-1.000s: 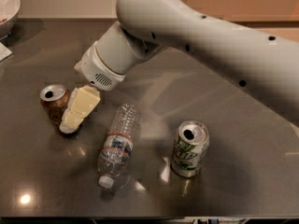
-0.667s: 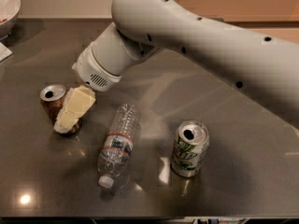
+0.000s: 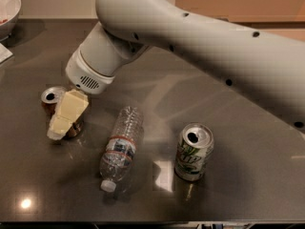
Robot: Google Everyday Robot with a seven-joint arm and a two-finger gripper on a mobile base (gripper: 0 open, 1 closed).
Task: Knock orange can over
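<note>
The orange can (image 3: 49, 100) stands at the left of the dark table, its silver top with the pull-tab opening facing up. Only its top and a strip of brown side show. My gripper (image 3: 59, 129), cream-coloured, hangs from the big white arm (image 3: 190, 37) and lies across the can's right side and front, touching or almost touching it. A bit of brown shows below the gripper as well. I cannot tell whether the can is upright or slightly tilted.
A clear plastic bottle (image 3: 121, 148) lies on its side in the middle, cap toward the front. A green-and-white can (image 3: 193, 152) stands upright to its right. A white bowl (image 3: 6, 6) sits at the far left corner, and the table's front edge (image 3: 152, 221) is close.
The arm and gripper have moved left, closing in on the orange can's right side. The can's top has stayed in place. The bottle and green can have not moved.
</note>
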